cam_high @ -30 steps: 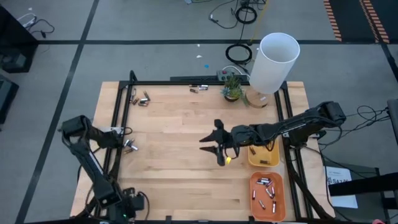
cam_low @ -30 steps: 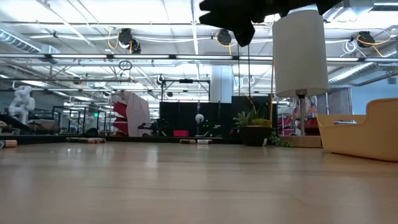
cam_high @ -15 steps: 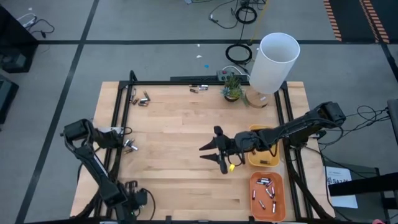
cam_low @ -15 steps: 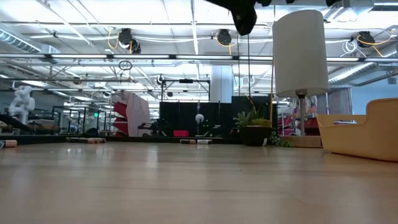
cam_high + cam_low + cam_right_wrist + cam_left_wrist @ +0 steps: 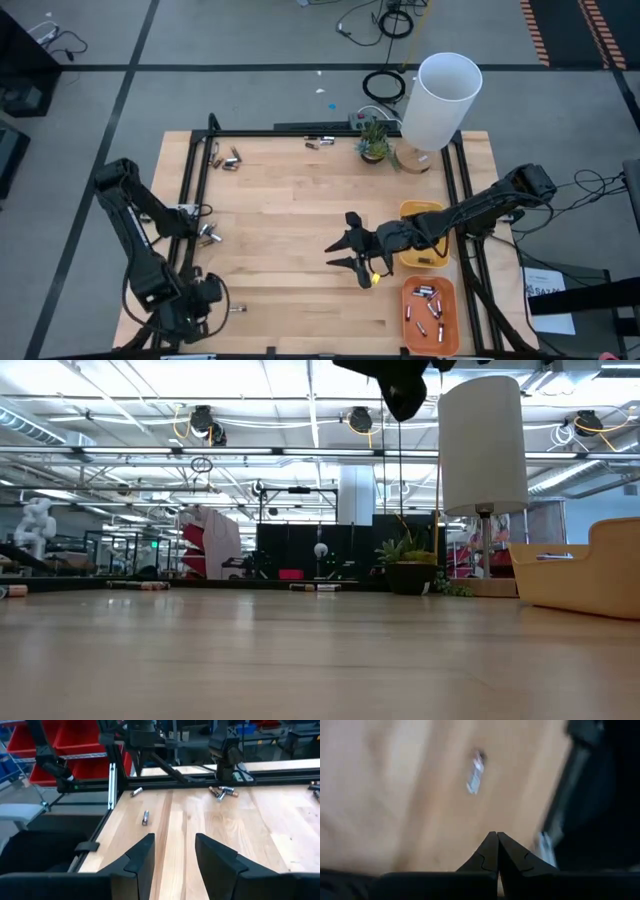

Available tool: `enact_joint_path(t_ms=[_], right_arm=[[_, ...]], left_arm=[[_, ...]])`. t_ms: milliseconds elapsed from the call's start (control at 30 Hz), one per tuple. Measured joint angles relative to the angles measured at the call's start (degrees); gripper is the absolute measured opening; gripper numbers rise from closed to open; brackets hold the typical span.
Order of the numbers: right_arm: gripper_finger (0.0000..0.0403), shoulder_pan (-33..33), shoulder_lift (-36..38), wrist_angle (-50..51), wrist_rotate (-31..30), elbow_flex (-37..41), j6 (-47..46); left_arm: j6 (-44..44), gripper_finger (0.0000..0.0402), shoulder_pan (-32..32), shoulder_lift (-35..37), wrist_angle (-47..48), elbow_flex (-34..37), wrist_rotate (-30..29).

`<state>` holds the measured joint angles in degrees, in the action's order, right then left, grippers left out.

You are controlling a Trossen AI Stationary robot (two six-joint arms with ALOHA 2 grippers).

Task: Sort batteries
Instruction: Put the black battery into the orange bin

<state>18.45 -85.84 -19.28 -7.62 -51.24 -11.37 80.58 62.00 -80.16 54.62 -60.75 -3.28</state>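
Observation:
My left gripper (image 5: 496,840) is shut and holds nothing, pointing steeply down over the table's near left corner (image 5: 203,298). A battery (image 5: 476,771) lies on the wood beyond its fingertips (image 5: 237,308). More batteries lie at the left rail (image 5: 207,235), at the far left (image 5: 232,158) and at the far edge (image 5: 320,143). My right gripper (image 5: 347,256) hovers open and nearly level over the middle of the table, nothing between its fingers (image 5: 172,845). It also shows at the top of the low view (image 5: 400,385).
A yellow tray (image 5: 432,262) and an orange tray (image 5: 448,322) holding several batteries stand at the right edge. A white lamp (image 5: 440,100) and a small plant (image 5: 374,140) stand at the far right. Black frame rails (image 5: 185,200) border the table.
My left gripper, shut throughout, has risen over the near left corner and shifted a little away from the table's near edge, tipping more steeply down. My right gripper has drifted a little toward the near edge, still open.

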Motion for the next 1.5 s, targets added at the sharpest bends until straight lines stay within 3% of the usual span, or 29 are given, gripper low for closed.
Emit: enact_joint_path(t_ms=[133, 233, 400, 533, 633, 833, 1000, 1200, 1367, 1500], right_arm=[[0.0132, 0.3, 0.0, 3.1, 0.0, 0.0, -1.3], [0.0132, 0.7, 0.0, 4.5, 0.0, 0.0, -1.5], [0.0132, 0.8, 0.0, 5.4, 0.0, 0.0, -1.4], [0.0132, 0.7, 0.0, 5.4, 0.0, 0.0, -0.5], [0.0132, 0.7, 0.0, 4.9, 0.0, 0.0, 0.2], [0.0132, 0.6, 0.0, 4.0, -0.1, 0.0, 1.5], [0.0132, 0.6, 0.0, 3.9, 0.0, 0.0, 1.5], [0.0132, 0.6, 0.0, 3.9, 0.0, 0.0, 1.5], [0.0132, 0.6, 0.0, 3.8, 0.0, 0.0, 1.6], [0.0132, 0.6, 0.0, 3.6, 0.0, 0.0, 1.6]], left_arm=[[-0.6, 0.0005, 0.7, -2.3, -4.1, 1.7, 12.6], [-4.9, 0.0011, 1.2, -5.2, -6.1, 2.6, 18.4], [-13.8, 0.0033, 1.1, -10.4, -6.3, 3.0, 19.9], [-23.3, 0.0019, 0.9, -14.8, -7.7, 3.0, 24.7], [-25.8, 0.0006, 0.6, -17.2, -11.3, 3.0, 28.3], [-30.0, 0.0009, 0.6, -20.0, -17.6, 3.0, 30.0], [-30.9, 0.0010, 0.6, -22.8, -17.5, 3.0, 37.3], [-34.5, 0.0010, 0.0, -26.3, -16.5, 2.9, 37.5], [-37.3, 0.0009, -2.2, -26.3, -7.7, 2.9, 36.7], [-41.0, 0.0005, -3.3, -23.6, -2.7, 1.9, 31.9]])
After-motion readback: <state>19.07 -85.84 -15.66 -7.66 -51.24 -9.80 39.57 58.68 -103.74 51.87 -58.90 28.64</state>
